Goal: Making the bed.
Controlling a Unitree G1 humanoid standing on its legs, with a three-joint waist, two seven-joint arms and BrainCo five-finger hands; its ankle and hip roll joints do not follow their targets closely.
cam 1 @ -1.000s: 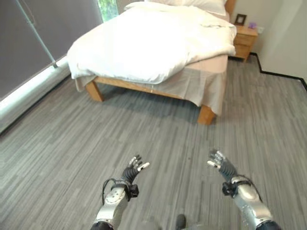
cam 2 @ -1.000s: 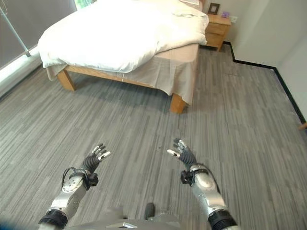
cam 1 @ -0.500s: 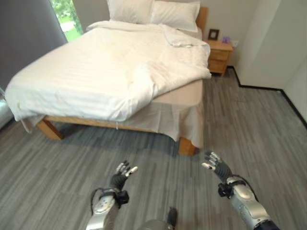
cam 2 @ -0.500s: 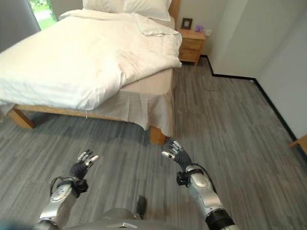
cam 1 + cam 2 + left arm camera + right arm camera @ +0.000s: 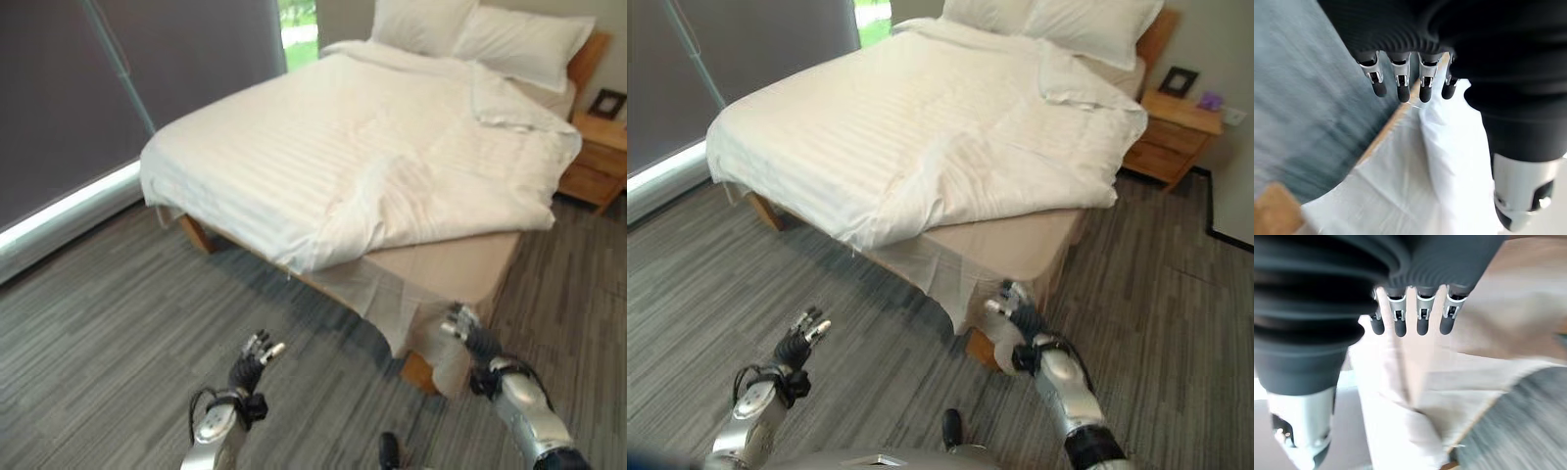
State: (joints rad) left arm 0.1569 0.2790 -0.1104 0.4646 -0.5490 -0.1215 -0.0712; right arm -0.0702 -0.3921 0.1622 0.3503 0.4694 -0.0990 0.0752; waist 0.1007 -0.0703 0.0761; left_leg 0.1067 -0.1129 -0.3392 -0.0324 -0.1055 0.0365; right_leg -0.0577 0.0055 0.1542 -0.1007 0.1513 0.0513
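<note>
**Q:** Where does the bed stand, and why are the hands held as they are?

**A:** The bed (image 5: 392,157) fills the room from 12 to 2 o'clock, its white duvet (image 5: 343,166) rumpled and pulled askew, leaving the beige sheet (image 5: 456,269) bare at the near corner. The left hand (image 5: 251,360) hovers over the grey floor (image 5: 88,323) at 7 o'clock, fingers straight and spread, holding nothing. The right hand (image 5: 468,335) hangs at 5 o'clock just in front of the bed's near corner, fingers likewise extended and empty. Both seem raised in readiness for a reach toward the bedding; neither touches it.

**Q:** What can be counted?

**A:** One bed, one duvet, two pillows (image 5: 470,29) side by side at the headboard, one wooden nightstand (image 5: 1176,137) at 2 o'clock with a small picture frame (image 5: 1179,80) on it.

**Q:** How far along is the job?

**A:** By appearances, barely begun: the duvet lies bunched, with a fold near the pillows.
</note>
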